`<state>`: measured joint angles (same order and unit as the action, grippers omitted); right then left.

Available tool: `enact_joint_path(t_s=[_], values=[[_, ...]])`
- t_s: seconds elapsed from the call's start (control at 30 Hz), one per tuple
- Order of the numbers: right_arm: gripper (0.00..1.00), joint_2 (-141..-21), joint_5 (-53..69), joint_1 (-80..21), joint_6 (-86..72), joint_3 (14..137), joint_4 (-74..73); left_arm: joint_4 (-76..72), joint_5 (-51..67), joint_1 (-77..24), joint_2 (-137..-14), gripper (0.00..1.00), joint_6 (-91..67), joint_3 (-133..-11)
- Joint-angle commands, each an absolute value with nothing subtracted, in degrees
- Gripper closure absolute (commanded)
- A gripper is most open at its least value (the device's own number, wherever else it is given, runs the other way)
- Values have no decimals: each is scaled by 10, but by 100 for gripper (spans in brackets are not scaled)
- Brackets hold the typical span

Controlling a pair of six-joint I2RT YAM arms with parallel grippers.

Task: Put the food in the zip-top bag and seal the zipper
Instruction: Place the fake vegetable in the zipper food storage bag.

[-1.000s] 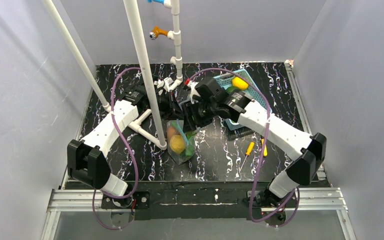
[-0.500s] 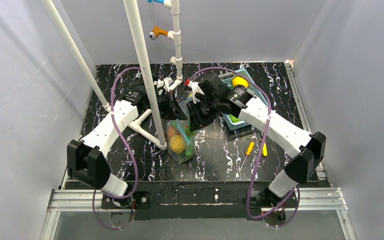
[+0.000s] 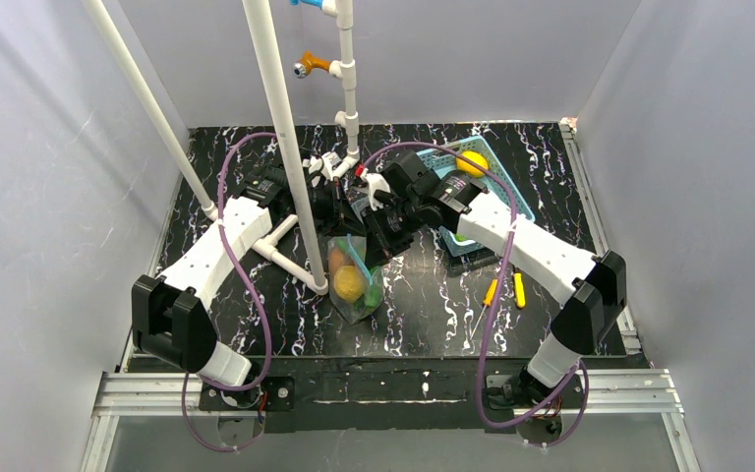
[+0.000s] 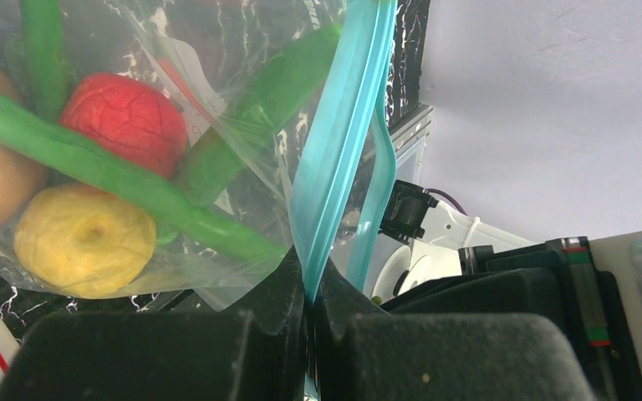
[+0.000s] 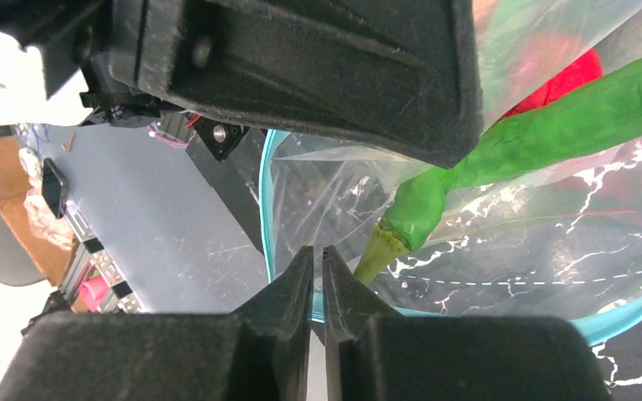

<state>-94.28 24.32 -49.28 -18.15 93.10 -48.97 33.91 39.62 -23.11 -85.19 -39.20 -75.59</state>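
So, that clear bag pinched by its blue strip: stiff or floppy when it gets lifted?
Probably floppy: the zip-top bag is thin, wrinkled film, pinched at the zipper by the left jaws. Likely end-heavy, since the food bunches away from the zipper. It could sag or swing when raised.

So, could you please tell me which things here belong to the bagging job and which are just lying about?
Job: zip-top bag; zipper; green pods, red piece, yellow fruit inside; left claw pinching the zipper, right claw at the bag's mouth.
Lying about: screwdrivers; blue basket; white pipes.
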Motion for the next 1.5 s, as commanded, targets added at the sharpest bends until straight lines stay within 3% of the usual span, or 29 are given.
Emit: enact_joint_path(t_s=[0.0,0.33,0.57,0.7,0.97,1.3,1.4,1.47], values=[[82,-913,216,-494,-165,963,-488,353,407,-235,-827,100,-387,-766],[73,-954,148,-487,-122,1019,-592,350,408,-235,-828,100,-388,-770],[66,-950,197,-487,-121,1004,-604,353,408,-235,-826,100,-385,-770],[71,-947,243,-487,-138,983,-578,353,408,-235,-827,100,-385,-770],[99,-956,316,-490,-196,937,-487,354,407,-235,-826,100,-388,-774],[99,-962,264,-490,-221,977,-461,352,408,-235,-827,100,-390,-771],[93,-969,204,-490,-187,1003,-514,355,407,-235,-827,100,-387,-774],[82,-966,172,-491,-158,1005,-536,356,405,-235,-826,100,-385,-773]])
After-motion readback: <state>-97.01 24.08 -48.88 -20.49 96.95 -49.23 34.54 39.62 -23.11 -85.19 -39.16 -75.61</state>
